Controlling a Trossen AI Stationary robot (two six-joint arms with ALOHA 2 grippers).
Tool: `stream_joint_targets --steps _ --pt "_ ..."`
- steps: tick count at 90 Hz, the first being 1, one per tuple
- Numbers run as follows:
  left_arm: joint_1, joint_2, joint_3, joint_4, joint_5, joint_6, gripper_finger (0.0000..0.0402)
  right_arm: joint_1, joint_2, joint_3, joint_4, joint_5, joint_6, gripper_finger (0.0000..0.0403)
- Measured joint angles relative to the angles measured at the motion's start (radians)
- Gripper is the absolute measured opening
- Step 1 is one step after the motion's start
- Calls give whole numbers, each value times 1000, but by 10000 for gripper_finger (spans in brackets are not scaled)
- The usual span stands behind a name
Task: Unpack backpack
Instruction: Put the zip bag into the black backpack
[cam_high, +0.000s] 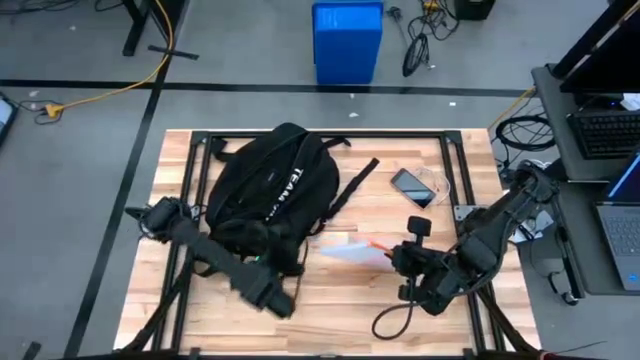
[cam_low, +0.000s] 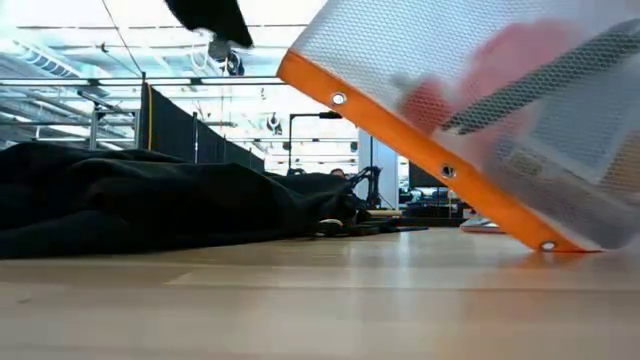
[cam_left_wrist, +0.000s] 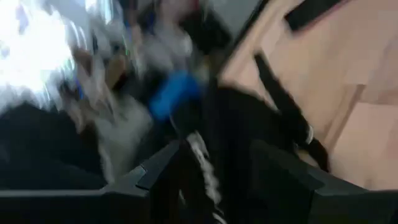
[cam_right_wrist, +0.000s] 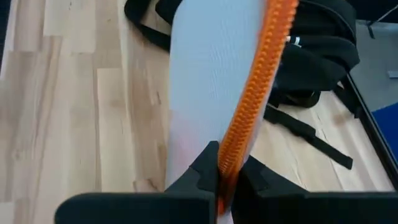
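The black backpack with white lettering lies flat on the wooden table, left of centre; in the low view it is a low dark mound. My left gripper is at its near edge, fingers apart, with dark fabric between them; whether they touch it I cannot tell. A white mesh pouch with an orange zipper edge lies just right of the backpack, with my right gripper shut on it. Red and dark things show inside the pouch. My right gripper pinches the pouch's orange zipper edge between its two fingers. The fingers come about level from the table's right side, and the pouch reaches out ahead of them toward the backpack. It hangs tilted, its orange edge slanting down toward the tabletop.
A phone with a white cable lies at the far right of the table. A loose backpack strap runs beside it. A blue box stands on the floor beyond the far edge. Bare wood lies along the near edge.
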Motion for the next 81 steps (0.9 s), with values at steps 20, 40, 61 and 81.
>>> stream_joint_targets --steps 20,40,61,81 --pt "150 -109 -98 -2 190 1 160 -5 -1 0 -1 11 -2 0" --pt "322 -164 -227 -6 149 21 77 -4 -2 1 -10 19 0 0" --pt "546 -168 -430 133 283 45 6 -4 -2 1 -15 18 10 0" --pt "589 -167 -637 483 586 234 13 -4 -1 1 -17 18 6 0"
